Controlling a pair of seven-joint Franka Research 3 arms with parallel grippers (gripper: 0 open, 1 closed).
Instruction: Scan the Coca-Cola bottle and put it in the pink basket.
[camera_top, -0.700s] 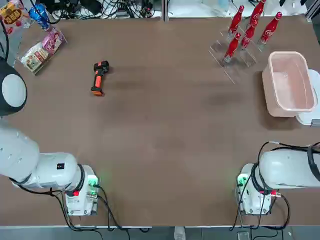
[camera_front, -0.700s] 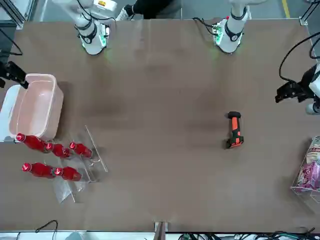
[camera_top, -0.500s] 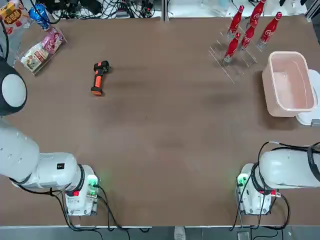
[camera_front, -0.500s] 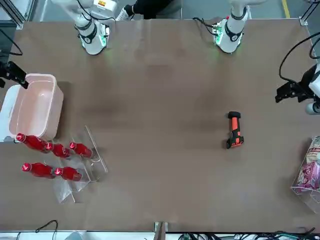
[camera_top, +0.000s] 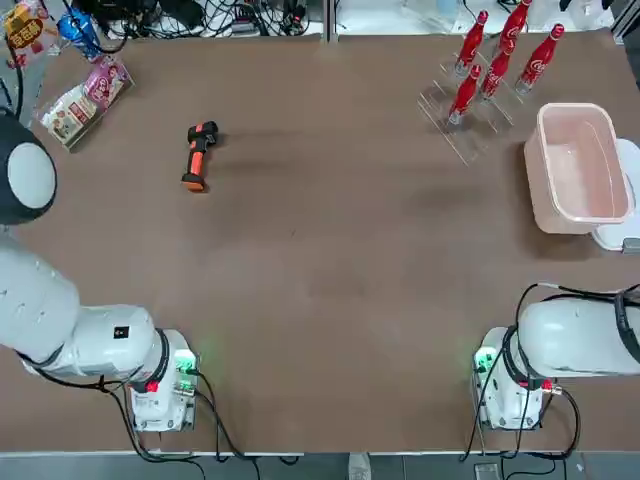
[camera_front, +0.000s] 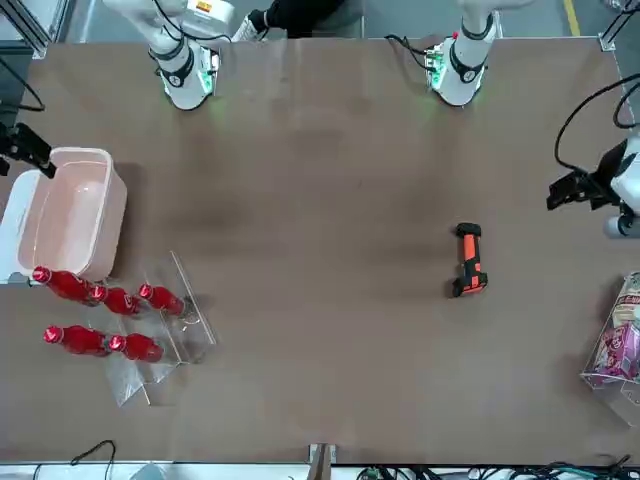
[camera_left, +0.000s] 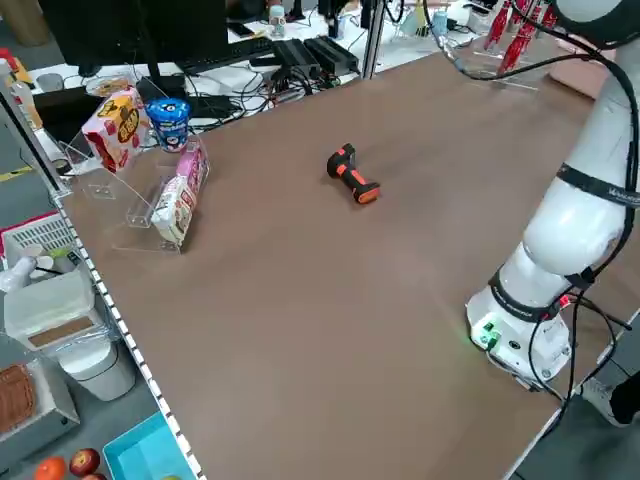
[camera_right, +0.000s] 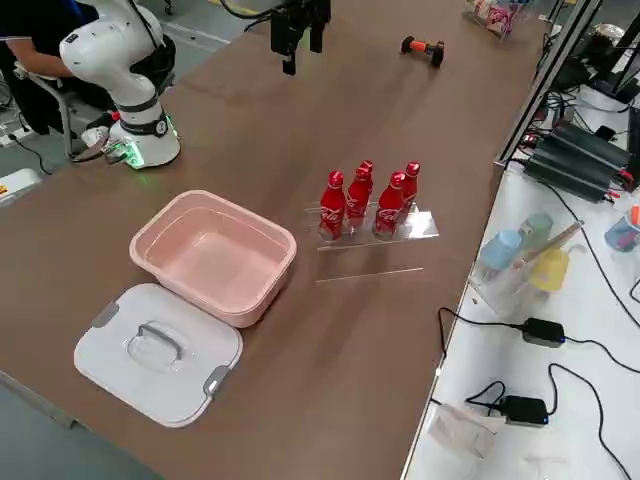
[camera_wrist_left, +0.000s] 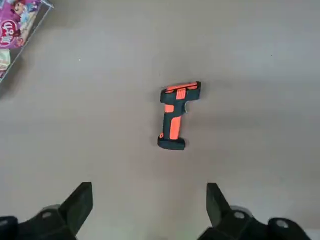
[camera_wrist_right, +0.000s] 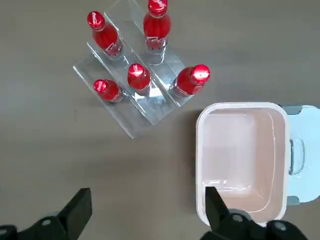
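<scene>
Several identical red Coca-Cola bottles (camera_top: 465, 92) (camera_wrist_right: 139, 77) stand upright in a clear rack (camera_top: 470, 125) at the table's far right corner. Beside the rack, nearer the robot, sits the pink basket (camera_top: 532, 180) (camera_wrist_right: 199, 150), with nothing in it. My right gripper (camera_wrist_right: 146, 212) hangs high above the rack and basket, open and holding nothing; the front view shows it at the table's edge (camera_front: 25, 148). On the far left side my left gripper (camera_wrist_left: 146, 210) (camera_front: 575, 190) is open and hovers over the scanner (camera_wrist_left: 176, 115).
The black-and-orange scanner (camera_top: 198, 156) lies on its side at the far left. The basket's white lid (camera_right: 155, 350) rests flat beside the basket. A clear holder with snack packs (camera_top: 80, 100) stands at the far left corner. Cables run along the far edge.
The left arm has shifted slightly over the scanner's side of the table. The right arm, bottles, basket and scanner have not moved.
</scene>
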